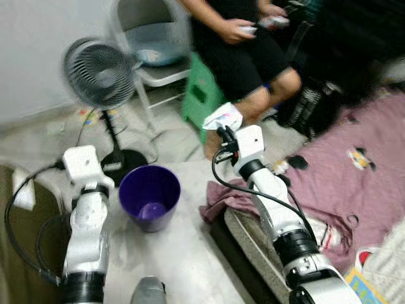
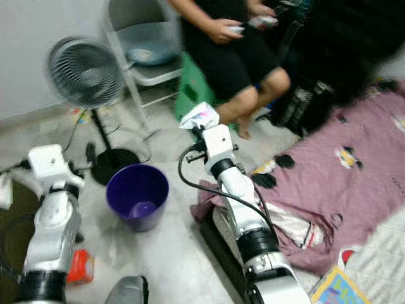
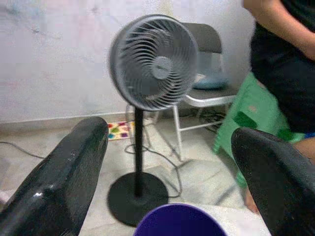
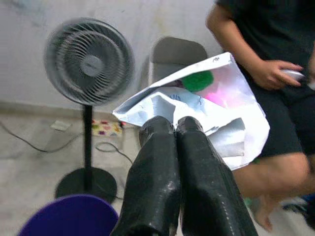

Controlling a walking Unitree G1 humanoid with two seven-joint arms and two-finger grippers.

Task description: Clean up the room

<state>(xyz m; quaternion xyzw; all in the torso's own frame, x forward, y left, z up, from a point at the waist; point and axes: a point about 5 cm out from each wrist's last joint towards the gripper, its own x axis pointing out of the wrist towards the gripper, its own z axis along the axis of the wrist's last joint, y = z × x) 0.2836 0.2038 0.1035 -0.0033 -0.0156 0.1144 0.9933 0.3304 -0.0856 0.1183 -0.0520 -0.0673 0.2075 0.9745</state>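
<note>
Right tool (image 4: pixel 176 129) pinching crumpled wrapper (image 4: pixel 206 105)

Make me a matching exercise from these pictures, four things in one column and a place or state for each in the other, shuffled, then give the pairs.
Things:
1. crumpled white wrapper
2. round purple plastic bin
3. grey pedestal fan
4. left gripper

Places or states:
A. open, fingers spread wide apart
B. stands on the floor near the metal folding chair
C. pinched between the shut fingers of the right gripper
D. on the floor between the two arms, mouth up

Pairs: 1-C, 2-D, 3-B, 4-A
</note>
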